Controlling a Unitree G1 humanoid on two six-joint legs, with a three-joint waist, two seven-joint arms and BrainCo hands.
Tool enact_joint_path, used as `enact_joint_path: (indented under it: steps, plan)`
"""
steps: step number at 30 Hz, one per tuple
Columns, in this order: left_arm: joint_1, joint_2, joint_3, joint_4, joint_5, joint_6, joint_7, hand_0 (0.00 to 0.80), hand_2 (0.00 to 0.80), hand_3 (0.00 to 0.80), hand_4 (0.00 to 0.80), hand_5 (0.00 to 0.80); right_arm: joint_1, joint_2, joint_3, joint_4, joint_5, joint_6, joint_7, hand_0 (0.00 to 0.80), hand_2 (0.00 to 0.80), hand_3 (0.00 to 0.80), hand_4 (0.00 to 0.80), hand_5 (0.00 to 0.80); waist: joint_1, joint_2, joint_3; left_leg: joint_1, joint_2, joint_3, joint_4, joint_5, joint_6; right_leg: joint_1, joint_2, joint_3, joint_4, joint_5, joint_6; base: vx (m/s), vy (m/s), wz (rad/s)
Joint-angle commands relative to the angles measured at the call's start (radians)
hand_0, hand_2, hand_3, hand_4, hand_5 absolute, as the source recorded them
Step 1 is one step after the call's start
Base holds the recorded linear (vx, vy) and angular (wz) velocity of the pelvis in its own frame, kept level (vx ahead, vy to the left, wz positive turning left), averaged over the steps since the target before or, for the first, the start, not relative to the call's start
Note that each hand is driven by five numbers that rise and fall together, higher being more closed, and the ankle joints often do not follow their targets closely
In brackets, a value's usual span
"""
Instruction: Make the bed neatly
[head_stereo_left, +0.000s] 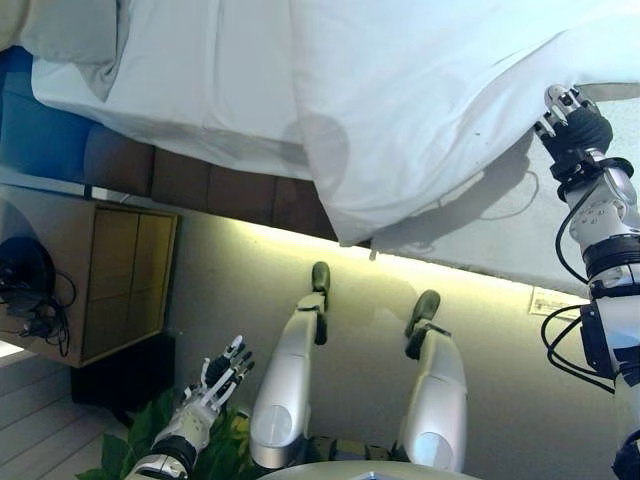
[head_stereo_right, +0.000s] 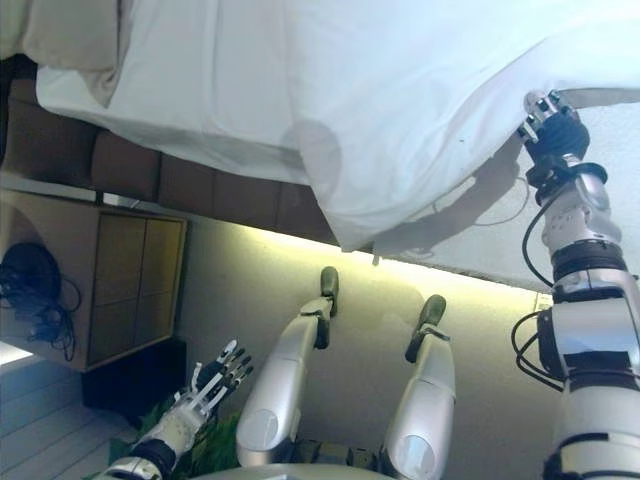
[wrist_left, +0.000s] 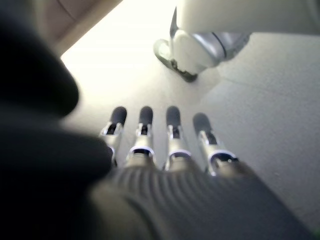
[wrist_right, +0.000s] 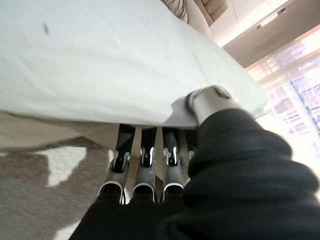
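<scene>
A white duvet (head_stereo_left: 430, 110) lies on the bed and hangs in a big fold over its side, down past the brown padded bed base (head_stereo_left: 200, 185). My right hand (head_stereo_left: 572, 125) is at the duvet's hem on the far right. The right wrist view shows its thumb (wrist_right: 210, 102) on top of the hem and its fingers (wrist_right: 142, 155) underneath, closing on the cloth (wrist_right: 100, 65). Low at the lower left hangs my left hand (head_stereo_left: 218, 385), open with straight fingers (wrist_left: 167, 135) over the floor and touching nothing.
A beige pillow (head_stereo_left: 70, 35) lies at the bed's top left corner. A wooden bedside cabinet (head_stereo_left: 115, 280) stands by the bed on the left, with a dark device and cords (head_stereo_left: 25, 285) on top of it. Green plant leaves (head_stereo_left: 135, 445) are under my left hand.
</scene>
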Motion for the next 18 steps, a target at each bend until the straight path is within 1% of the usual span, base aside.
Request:
enact_joint_path:
  steps: [1,9,14,18]
  plan:
    - [0.036,0.06,-0.005,-0.009,0.01,0.004,-0.006,0.0,0.0,0.0,0.0,0.0,-0.09,-0.074,0.007,-0.089,-0.015,-0.057,0.063,0.8,0.8,0.8,0.8,0.8,0.016,-0.01,0.002,0.018,-0.001,-0.042,0.043,-0.078,-0.008,0.009,0.016,-0.027,-0.083,0.084,-0.013,0.0,0.0,0.0]
    - [0.039,0.07,0.003,0.005,-0.001,-0.004,-0.008,0.0,0.0,0.0,0.0,0.0,-0.076,-0.079,0.02,-0.084,-0.013,-0.056,0.111,0.8,0.8,0.8,0.8,0.8,0.017,-0.015,0.002,0.04,-0.001,-0.042,0.026,-0.073,-0.01,0.037,0.016,-0.036,-0.106,0.088,-0.012,0.0,0.0,0.0]
    - [0.022,0.075,0.008,0.004,-0.012,-0.022,-0.007,0.0,0.0,0.0,0.0,0.0,-0.066,-0.071,0.025,-0.087,0.004,-0.037,0.155,0.8,0.8,0.8,0.8,0.8,0.016,-0.024,0.002,0.068,0.002,-0.04,0.015,-0.071,-0.013,0.067,0.018,-0.041,-0.123,0.09,-0.012,-0.036,-0.003,0.0]
    - [-0.006,0.084,0.013,-0.02,-0.053,-0.059,-0.04,0.0,0.0,0.0,0.0,0.0,-0.05,-0.057,0.024,-0.078,0.021,-0.009,0.194,0.8,0.8,0.8,0.8,0.8,0.013,-0.035,0.002,0.119,0.01,-0.038,-0.003,-0.069,-0.018,0.122,0.021,-0.045,-0.146,0.089,-0.012,0.0,0.0,0.0]
